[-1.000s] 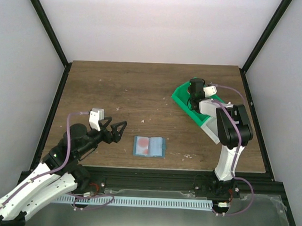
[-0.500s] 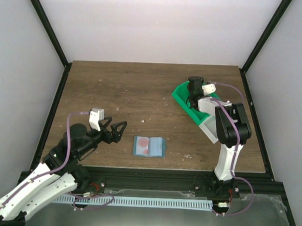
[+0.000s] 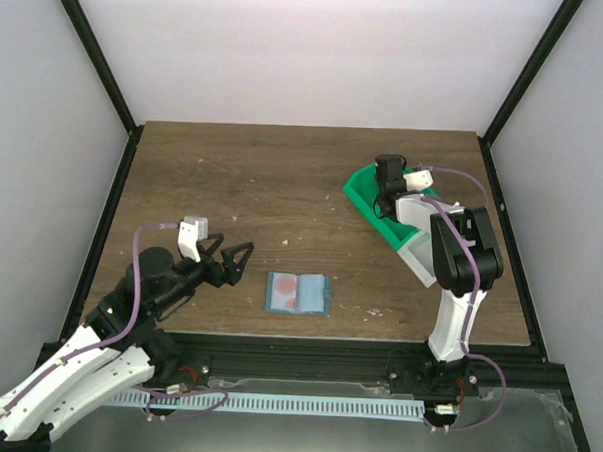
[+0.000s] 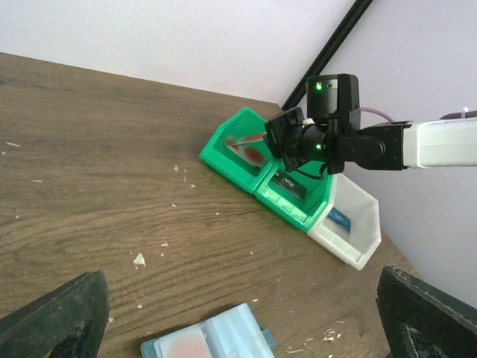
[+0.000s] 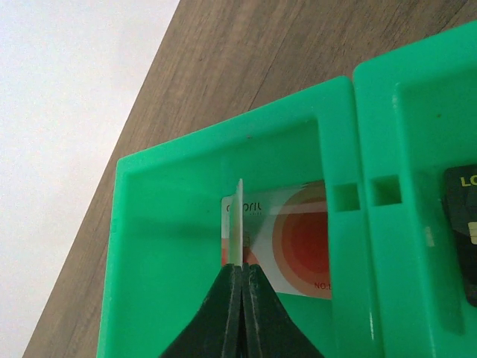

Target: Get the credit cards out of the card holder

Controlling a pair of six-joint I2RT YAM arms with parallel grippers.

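right gripper (image 5: 238,277) pinches card (image 5: 238,224) edge-on over green bin (image 5: 160,224)

A robotics lab test cell. A wooden surface (image 3: 233,183) sits boxed in by plain white walls (image 3: 309,46) behind and beside it, with black frame posts (image 3: 94,52) rising from its far corners. Two cabled robot arms (image 3: 75,366) are bolted along its near edge, and small green and white plastic bins (image 4: 227,168) stand toward its right.

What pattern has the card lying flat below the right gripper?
The card is white with orange-red concentric circles; the right wrist view shows it best.
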